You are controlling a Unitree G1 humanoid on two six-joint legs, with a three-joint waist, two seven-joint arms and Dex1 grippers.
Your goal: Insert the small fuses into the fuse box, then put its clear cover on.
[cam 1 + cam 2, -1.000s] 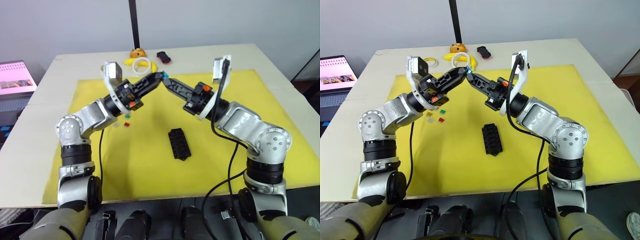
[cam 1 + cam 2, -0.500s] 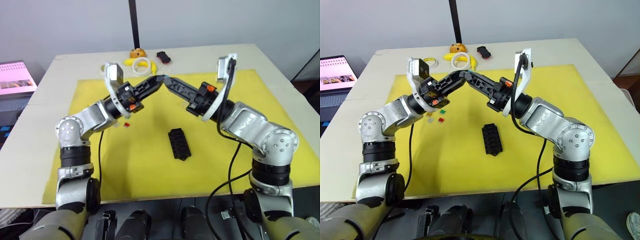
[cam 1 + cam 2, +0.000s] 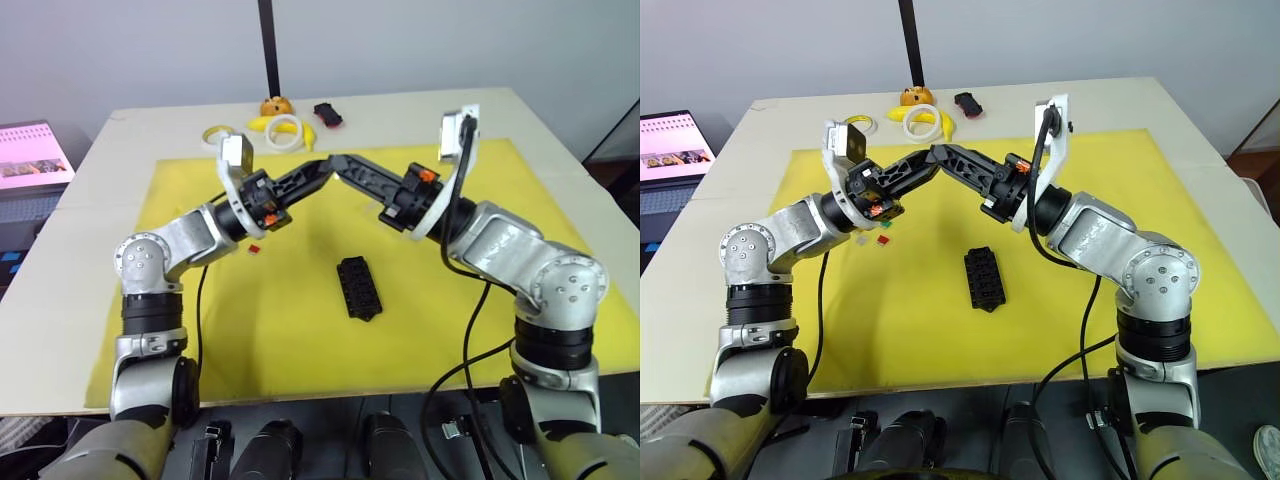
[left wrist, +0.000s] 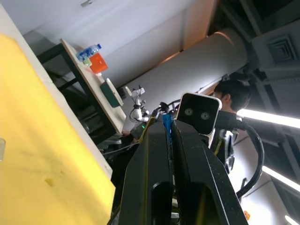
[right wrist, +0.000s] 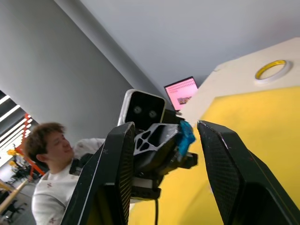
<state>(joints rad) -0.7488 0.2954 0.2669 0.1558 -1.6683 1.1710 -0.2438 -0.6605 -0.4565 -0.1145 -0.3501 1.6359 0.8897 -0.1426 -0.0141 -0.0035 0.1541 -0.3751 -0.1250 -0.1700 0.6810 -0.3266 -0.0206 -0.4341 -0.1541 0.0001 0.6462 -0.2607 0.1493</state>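
Above the far half of the yellow mat (image 3: 300, 330) my two grippers meet tip to tip. My left gripper (image 3: 322, 167) is shut on a small blue fuse (image 5: 186, 136), which sticks out at its tip (image 4: 167, 123). My right gripper (image 5: 165, 125) is open, its fingers (image 5: 225, 187) standing wide on either side of that tip and fuse. The black fuse box (image 3: 360, 288) lies on the mat below them, nearer to me. A red fuse (image 3: 254, 248) and a grey one (image 3: 860, 240) lie on the mat under my left forearm. The clear cover is hidden.
Beyond the mat lie a white tape ring (image 3: 285, 130), a yellowish tape ring (image 3: 215, 133), a small orange thing (image 3: 275, 104) and a black-and-red object (image 3: 327, 113). A black pole (image 3: 265, 45) rises behind them. A laptop (image 3: 30, 155) sits off the table's left. A person (image 5: 51, 159) shows behind the arms.
The meeting point of the grippers has sunk a little toward the mat. My right arm has swung right, and its fingers now overlap the left gripper's tip.
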